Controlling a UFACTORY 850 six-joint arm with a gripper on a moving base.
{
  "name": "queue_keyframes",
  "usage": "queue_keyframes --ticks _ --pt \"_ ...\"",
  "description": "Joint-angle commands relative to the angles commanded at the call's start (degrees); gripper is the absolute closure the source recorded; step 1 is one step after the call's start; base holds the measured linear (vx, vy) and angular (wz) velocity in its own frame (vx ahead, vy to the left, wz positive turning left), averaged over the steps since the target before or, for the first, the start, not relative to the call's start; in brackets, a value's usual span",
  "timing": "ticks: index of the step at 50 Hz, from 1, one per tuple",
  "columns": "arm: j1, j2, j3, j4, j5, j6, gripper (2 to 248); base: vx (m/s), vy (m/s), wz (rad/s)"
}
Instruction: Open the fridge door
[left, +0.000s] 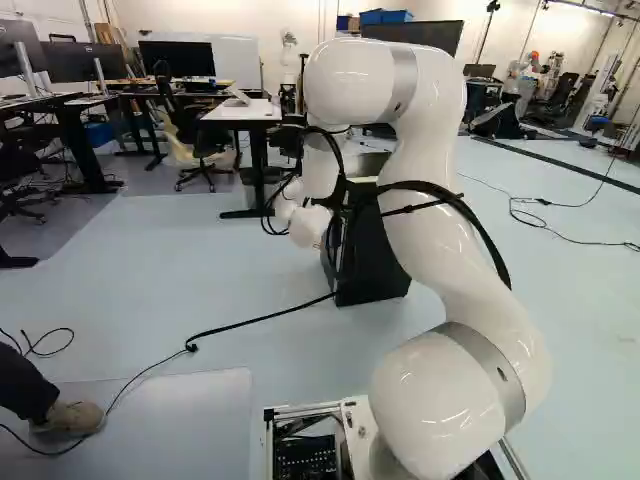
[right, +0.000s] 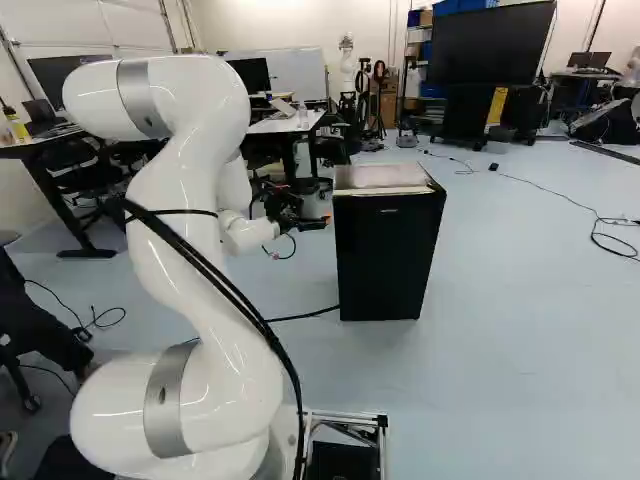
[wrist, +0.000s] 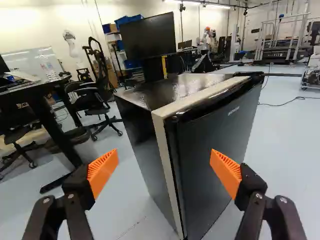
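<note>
Reaching toward a small black fridge (right: 388, 265), a white robot arm (right: 190, 230) holds its black gripper (wrist: 164, 162) just off the fridge's left side, as the robot faces it. The two orange pads (wrist: 102, 171) stand wide apart, with nothing gripped. The fridge stands on the floor ahead of the base. Its door (wrist: 212, 155) looks shut, facing the base; a pale upright strip (wrist: 166, 165) runs down the corner nearest the gripper, between door and cabinet. The next move seems to turn on that corner: a fingertip must get behind the door's near edge. From where I stand, I can't make out a handle there. A cable (left: 250, 322) runs along the floor to the fridge's foot and could snag the base. Behind the fridge are an office chair (wrist: 95, 97) and a large screen (wrist: 149, 36).
</note>
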Motion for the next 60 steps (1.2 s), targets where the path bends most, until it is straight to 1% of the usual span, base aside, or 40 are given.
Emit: queue_keyframes --ticks 8,22,46,60 --pt "-0.2 -0.9 -1.4 0.8 0.1 0.0 3 0.0 0.0 0.0" --pt "-0.6 -2.5 -3.9 0.9 0.1 0.0 3 0.0 0.0 0.0" --pt "-2.7 -4.6 -7.3 2.2 -1.2 0.0 3 0.0 0.0 0.0" --pt "-3.8 -5.1 -8.1 3.2 -2.5 0.0 3 0.0 0.0 0.0"
